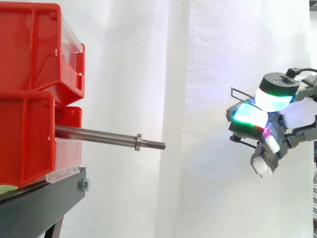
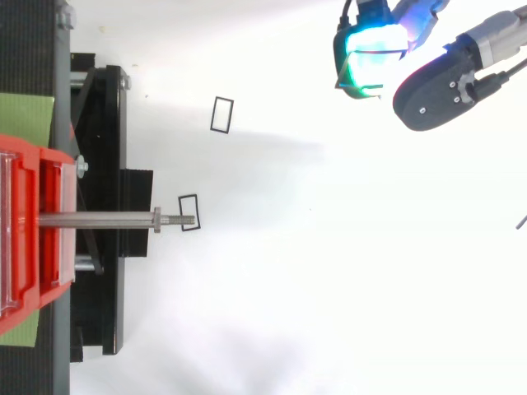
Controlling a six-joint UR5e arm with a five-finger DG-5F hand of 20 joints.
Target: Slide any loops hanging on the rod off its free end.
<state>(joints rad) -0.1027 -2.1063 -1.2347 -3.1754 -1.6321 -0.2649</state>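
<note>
the stretch from the rod's (image 1: 99,135) threaded free end rightward to the hand (image 1: 292,114), which pinches a wire loop (image 1: 242,92), is open, with only the white curtain (image 1: 198,59) behind. a small collar (image 1: 138,142) steps out near the tip. red bins (image 1: 29,49) wall off the rod's left end; the black stand (image 1: 44,198) sits below there.

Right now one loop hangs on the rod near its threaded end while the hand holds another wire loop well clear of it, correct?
No: the side view shows the rod bare out to its threaded end. The hand does hold a wire loop well clear of it.
</note>
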